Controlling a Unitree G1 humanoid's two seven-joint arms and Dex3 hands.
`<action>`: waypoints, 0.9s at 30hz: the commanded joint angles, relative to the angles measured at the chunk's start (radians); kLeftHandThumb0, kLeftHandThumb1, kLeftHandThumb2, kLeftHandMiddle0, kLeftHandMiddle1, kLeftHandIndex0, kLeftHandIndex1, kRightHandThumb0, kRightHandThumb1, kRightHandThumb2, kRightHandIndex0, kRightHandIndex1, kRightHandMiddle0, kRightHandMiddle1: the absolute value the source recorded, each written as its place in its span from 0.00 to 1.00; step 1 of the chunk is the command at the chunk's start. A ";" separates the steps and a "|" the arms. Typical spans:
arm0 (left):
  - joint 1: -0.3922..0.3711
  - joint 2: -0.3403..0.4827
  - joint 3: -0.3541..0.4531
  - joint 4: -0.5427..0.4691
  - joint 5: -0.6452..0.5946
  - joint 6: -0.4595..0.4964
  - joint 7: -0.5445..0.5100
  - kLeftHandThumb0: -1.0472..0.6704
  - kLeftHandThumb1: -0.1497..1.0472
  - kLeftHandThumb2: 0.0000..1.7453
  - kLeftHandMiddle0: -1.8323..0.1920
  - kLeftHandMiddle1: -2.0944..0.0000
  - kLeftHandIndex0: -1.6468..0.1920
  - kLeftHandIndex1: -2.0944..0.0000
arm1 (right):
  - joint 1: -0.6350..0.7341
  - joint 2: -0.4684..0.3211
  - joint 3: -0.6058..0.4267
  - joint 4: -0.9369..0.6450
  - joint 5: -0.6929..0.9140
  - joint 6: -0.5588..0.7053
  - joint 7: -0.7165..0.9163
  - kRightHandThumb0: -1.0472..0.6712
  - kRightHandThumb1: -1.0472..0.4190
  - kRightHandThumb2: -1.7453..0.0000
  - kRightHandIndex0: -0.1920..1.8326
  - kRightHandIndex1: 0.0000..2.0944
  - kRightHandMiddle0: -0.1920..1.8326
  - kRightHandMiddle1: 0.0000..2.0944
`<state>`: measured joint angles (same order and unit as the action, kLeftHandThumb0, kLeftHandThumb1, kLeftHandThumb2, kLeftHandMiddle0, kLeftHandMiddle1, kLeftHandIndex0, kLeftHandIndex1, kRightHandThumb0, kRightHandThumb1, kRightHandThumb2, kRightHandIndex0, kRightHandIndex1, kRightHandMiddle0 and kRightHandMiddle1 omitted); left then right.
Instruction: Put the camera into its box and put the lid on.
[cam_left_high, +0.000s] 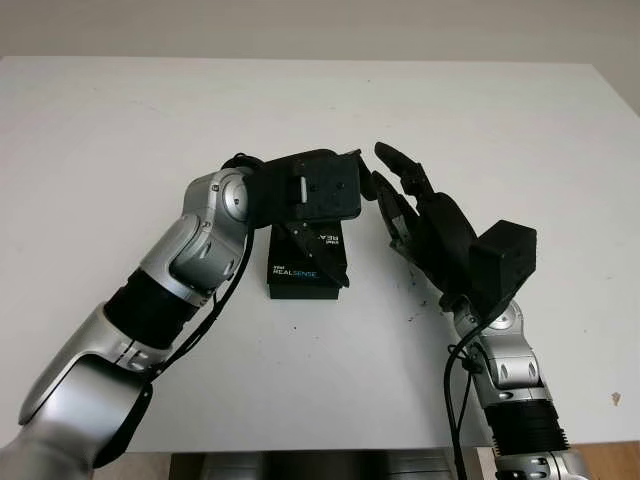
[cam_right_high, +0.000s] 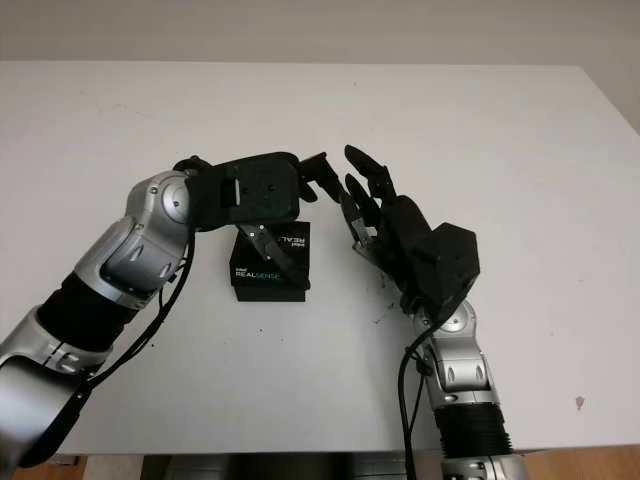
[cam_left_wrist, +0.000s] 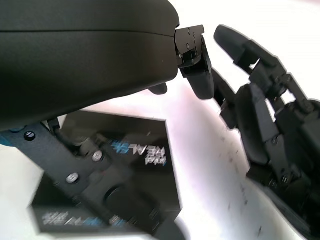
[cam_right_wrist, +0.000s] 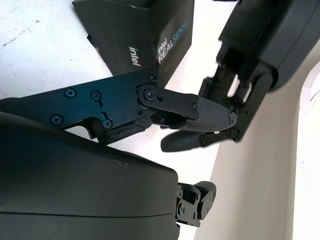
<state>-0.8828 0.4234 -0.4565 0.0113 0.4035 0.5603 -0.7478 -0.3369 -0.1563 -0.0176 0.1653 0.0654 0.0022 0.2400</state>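
A black box (cam_left_high: 308, 270) printed "Intel RealSense" stands closed on the white table (cam_left_high: 120, 130), its lid on top. My left hand (cam_left_high: 340, 195) hovers just over the box's far end, open and holding nothing; one of its fingers (cam_left_wrist: 100, 175) reaches down across the lid. My right hand (cam_left_high: 400, 185) is raised to the right of the box, open, palm turned toward the left hand. The fingertips of both hands nearly meet above the box's far right corner. In the right wrist view the box (cam_right_wrist: 145, 35) lies behind a right-hand finger (cam_right_wrist: 195, 112).
The table stretches wide on all sides of the box. Its front edge runs close below my arms. A small dark speck (cam_left_high: 615, 398) lies near the table's right front corner.
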 joint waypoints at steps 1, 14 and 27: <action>0.007 0.028 0.019 -0.064 -0.007 0.034 -0.041 0.28 1.00 0.24 1.00 0.67 1.00 0.63 | 0.006 -0.002 -0.003 -0.024 0.002 0.004 -0.004 0.23 0.00 0.67 0.14 0.03 0.01 0.26; 0.103 0.186 0.117 -0.356 -0.172 0.220 -0.199 0.26 1.00 0.28 0.98 0.98 1.00 1.00 | 0.002 -0.006 -0.007 -0.018 0.005 -0.001 0.000 0.23 0.00 0.68 0.14 0.03 0.01 0.25; 0.159 0.240 0.232 -0.297 -0.259 0.042 -0.084 0.22 1.00 0.26 1.00 0.99 1.00 1.00 | 0.006 -0.011 -0.009 -0.026 0.003 0.009 0.003 0.23 0.00 0.68 0.14 0.03 0.01 0.25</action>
<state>-0.7232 0.6643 -0.2646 -0.3092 0.1450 0.6341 -0.8580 -0.3337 -0.1613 -0.0197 0.1597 0.0608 0.0061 0.2416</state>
